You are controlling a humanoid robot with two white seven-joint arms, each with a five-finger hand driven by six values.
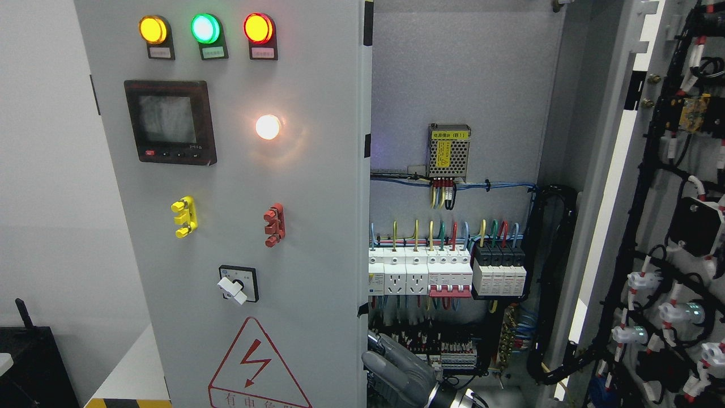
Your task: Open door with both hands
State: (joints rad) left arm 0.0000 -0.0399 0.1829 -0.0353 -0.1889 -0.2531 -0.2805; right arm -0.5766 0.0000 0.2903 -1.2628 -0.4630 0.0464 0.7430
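the cabinet stands half open. the right door [668, 238] is swung wide to the picture's right, its inner side showing black cables and white lamp backs. the left door [249, 226] looks closed or nearly so, facing the camera with its three lamps [205, 28], small screen [170, 120] and white rotary switch [235, 288]. between them the inside shows breakers [422, 273] and coloured wiring.

only one hand [396, 371] is in view, grey, at the bottom edge just right of the left door's free edge, low in the opening. which arm it belongs to cannot be told, since it rises almost from the middle of the bottom edge. its fingers look loosely curled and seem to hold nothing, though whether they touch the door edge is not clear.

the step in hand, as i judge it, is bringing the left door open. to do it well the fingers should hook behind the door's free edge, staying clear of the breakers and the terminal rows just beside the hand. the pull should follow the door's arc about its hinge at the left, not straight back. the main risk is snagging wires inside.
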